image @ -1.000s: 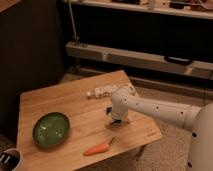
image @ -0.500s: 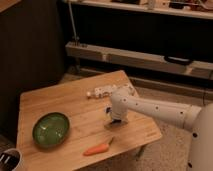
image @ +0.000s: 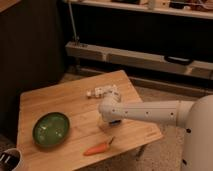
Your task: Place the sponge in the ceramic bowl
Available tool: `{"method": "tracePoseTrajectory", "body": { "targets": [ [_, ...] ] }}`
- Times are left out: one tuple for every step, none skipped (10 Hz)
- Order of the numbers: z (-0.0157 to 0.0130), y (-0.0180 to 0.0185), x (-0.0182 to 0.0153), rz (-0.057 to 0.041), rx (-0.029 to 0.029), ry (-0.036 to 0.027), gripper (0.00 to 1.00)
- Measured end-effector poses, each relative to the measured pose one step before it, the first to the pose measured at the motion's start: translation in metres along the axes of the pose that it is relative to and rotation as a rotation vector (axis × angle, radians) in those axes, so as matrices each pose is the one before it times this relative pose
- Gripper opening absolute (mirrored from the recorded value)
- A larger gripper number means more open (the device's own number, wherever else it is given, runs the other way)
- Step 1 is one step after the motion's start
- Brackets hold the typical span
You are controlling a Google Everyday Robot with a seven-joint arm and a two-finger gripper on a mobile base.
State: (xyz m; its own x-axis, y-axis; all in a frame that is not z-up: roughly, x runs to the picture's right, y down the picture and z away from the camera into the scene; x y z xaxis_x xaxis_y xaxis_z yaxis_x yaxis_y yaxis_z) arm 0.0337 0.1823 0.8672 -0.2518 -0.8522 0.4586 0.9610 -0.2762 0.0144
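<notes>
The green ceramic bowl (image: 50,129) sits on the left part of the wooden table (image: 55,100). My white arm reaches in from the right. My gripper (image: 112,120) points down at the table's middle, to the right of the bowl and just behind the carrot, and it stands open. The sponge does not show; the wrist covers the spot under the gripper.
An orange carrot (image: 98,148) lies near the table's front edge. A small white bottle (image: 100,92) lies on its side toward the back. Part of my other arm shows at the lower left corner. Dark shelving runs behind the table.
</notes>
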Motion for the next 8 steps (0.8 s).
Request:
{"method": "tracePoseTrajectory", "body": {
  "targets": [
    [0.00375, 0.00022, 0.00113, 0.00113, -0.00768, -0.00312, 0.80],
    [-0.00104, 0.00116, -0.00109, 0.00781, 0.00172, -0.00234, 0.80],
    [-0.00090, -0.00022, -0.00038, -0.00141, 0.00074, -0.00088, 0.80],
    [-0.00123, -0.00170, 0.00076, -0.00400, 0.00143, 0.00018, 0.80],
    [-0.00018, -0.00096, 0.00019, -0.00240, 0.00067, 0.00031, 0.80],
    [-0.00063, 0.00023, -0.00002, -0.00027, -0.00069, 0.00036, 0.80],
    [-0.00088, -0.00077, 0.00005, -0.00110, 0.00093, 0.00029, 0.80],
    [-0.00013, 0.00084, -0.00017, -0.00004, -0.00114, -0.00031, 0.80]
  ]
}}
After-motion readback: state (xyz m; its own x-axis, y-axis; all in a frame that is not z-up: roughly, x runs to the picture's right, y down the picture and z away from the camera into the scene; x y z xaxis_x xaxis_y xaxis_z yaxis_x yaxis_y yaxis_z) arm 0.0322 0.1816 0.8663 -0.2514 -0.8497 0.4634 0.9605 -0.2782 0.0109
